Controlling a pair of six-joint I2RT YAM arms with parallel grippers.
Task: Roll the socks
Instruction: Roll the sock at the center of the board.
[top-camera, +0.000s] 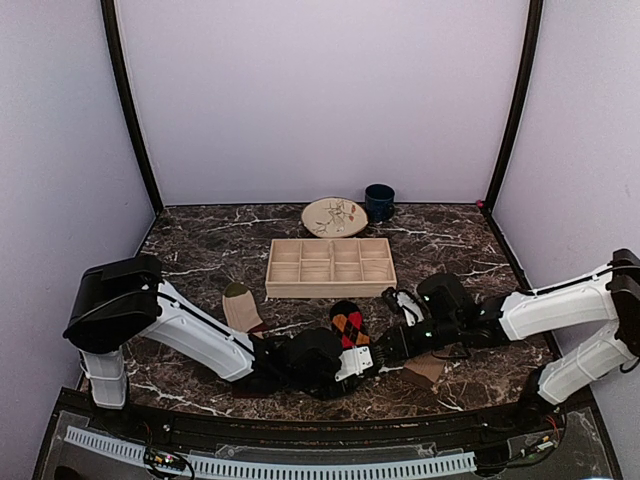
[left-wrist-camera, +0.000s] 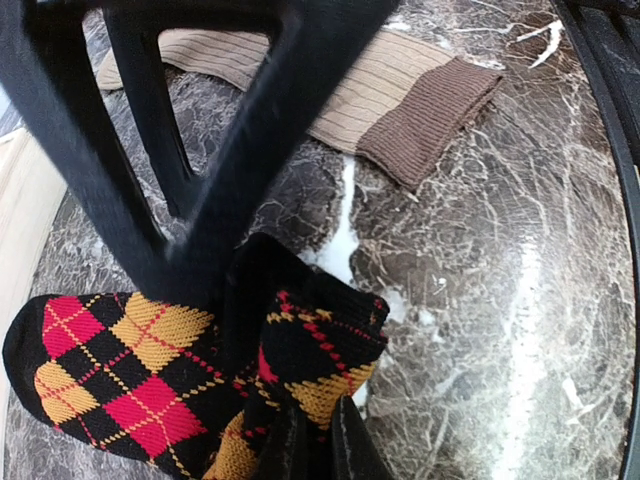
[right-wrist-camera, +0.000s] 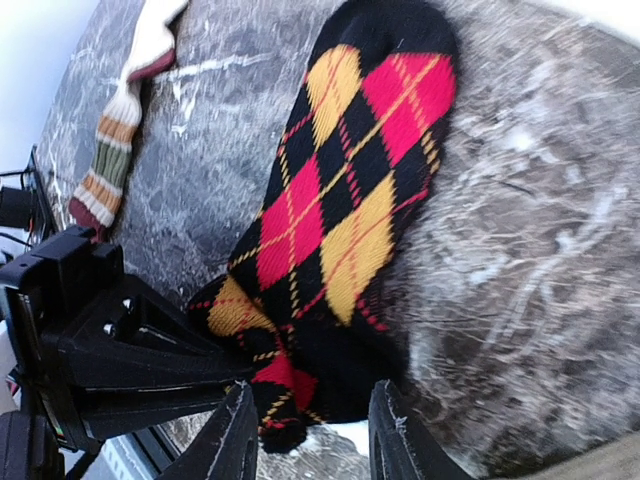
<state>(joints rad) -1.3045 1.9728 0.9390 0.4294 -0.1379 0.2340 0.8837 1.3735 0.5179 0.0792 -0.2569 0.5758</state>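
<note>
The black sock with red and orange argyle diamonds (top-camera: 349, 324) lies in front of the tray, its near end folded up. My left gripper (left-wrist-camera: 318, 412) is shut on that folded end (left-wrist-camera: 320, 345). My right gripper (right-wrist-camera: 312, 392) hangs open just over the same end, one finger (right-wrist-camera: 240, 435) on each side of the fabric and not pressing it. In the right wrist view the left gripper (right-wrist-camera: 110, 350) holds the argyle sock (right-wrist-camera: 345, 200) from the left. The striped sock (top-camera: 241, 306) lies flat to the left. The tan ribbed sock (left-wrist-camera: 390, 95) with a brown cuff lies to the right, near the front.
A wooden divided tray (top-camera: 330, 266) stands just behind the socks. Behind it are a patterned plate (top-camera: 334, 217) and a dark blue mug (top-camera: 379, 202). Both arms meet low over the marble table (top-camera: 470, 240) near its front edge.
</note>
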